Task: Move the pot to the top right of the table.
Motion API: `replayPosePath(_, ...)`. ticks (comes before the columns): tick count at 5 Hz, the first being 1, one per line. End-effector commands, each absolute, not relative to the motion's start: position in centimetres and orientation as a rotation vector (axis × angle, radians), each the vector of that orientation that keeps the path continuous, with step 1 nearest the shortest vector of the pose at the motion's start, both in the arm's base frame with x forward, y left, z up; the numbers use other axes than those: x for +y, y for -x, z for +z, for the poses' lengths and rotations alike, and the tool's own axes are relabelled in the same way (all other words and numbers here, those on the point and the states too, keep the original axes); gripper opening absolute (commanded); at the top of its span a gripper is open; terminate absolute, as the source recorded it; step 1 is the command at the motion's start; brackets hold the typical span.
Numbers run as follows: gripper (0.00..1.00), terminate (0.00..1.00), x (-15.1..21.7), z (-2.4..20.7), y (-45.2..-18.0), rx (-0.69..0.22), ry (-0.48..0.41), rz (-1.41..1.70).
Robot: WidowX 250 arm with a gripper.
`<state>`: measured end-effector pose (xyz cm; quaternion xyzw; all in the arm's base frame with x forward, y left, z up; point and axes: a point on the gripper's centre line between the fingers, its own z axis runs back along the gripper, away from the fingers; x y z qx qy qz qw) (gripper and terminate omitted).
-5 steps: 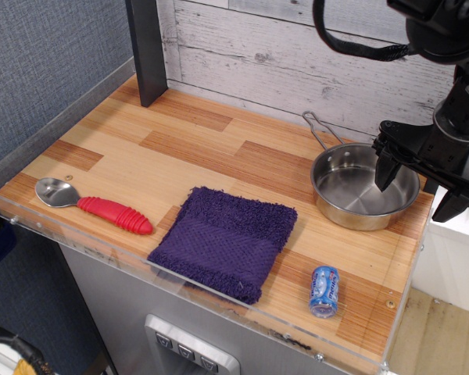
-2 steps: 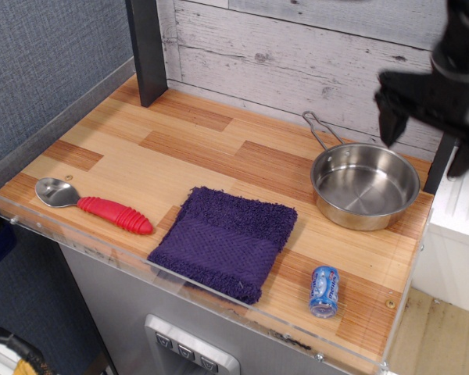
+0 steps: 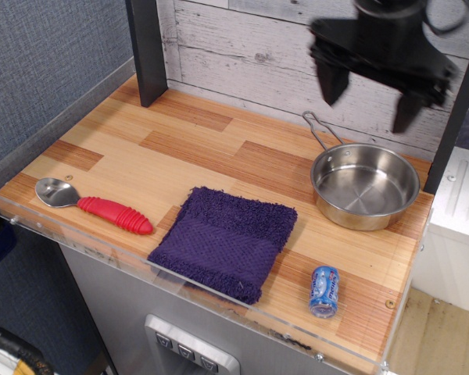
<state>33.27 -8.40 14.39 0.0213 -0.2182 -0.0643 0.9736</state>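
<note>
Tool (image 3: 369, 98) now raised high over the back of the counter (image 3: 180, 148), fingers spread wide, holding nothing; a second ago down at the pot (image 3: 364, 186) with one finger inside the rim, then lifting off to the right. Pot unmoved between frames, sitting at the far right corner, wire handle toward the wall. Looks released and placed; task likely finished. Towel (image 3: 225, 241), spoon (image 3: 90, 204) and small can (image 3: 324, 291) untouched.

even, soft indoor light; faint shadows only; mild glare inside the pot (image 3: 365, 185); the gripper (image 3: 369, 98) looks motion-blurred.
</note>
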Motion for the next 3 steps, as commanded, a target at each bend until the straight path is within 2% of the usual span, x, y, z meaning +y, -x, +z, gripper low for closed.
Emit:
replayPosePath(1,1.00,0.00,-8.45,15.93,-32.63,-0.485,-0.032,-0.135)
replayPosePath(2,1.00,0.00,-8.45,15.93,-32.63,-0.485,-0.032,-0.135)
replayPosePath(3,1.00,1.00,-8.45,15.93,-32.63,-0.485,-0.032,-0.135)
